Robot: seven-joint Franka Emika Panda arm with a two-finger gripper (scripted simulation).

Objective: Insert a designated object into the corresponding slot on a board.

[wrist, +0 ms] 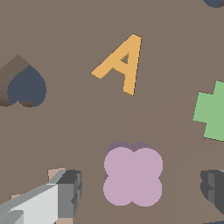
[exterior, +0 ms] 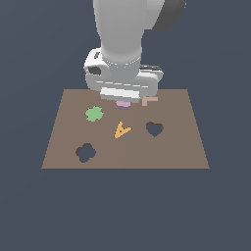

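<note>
The lilac four-lobed piece (wrist: 133, 176) lies flat on the brown board (exterior: 181, 147). In the exterior view only its edge (exterior: 123, 104) shows under the hand. My gripper (exterior: 123, 99) is low over it and open. In the wrist view the gripper (wrist: 141, 189) straddles the piece, with one finger (wrist: 65, 194) and the other finger (wrist: 213, 190) on either side, both apart from it. The clover-shaped slot (exterior: 86, 152) is at the board's near corner on the exterior view's left. Only its edge (wrist: 214, 2) shows in the wrist view.
A green cross-shaped piece (exterior: 94, 113) and an orange A-shaped piece (exterior: 121, 130) lie on the board between the gripper and the slot. A heart-shaped hole (exterior: 155, 129) is on the exterior view's right. A small tan piece (exterior: 150, 100) lies beside the gripper.
</note>
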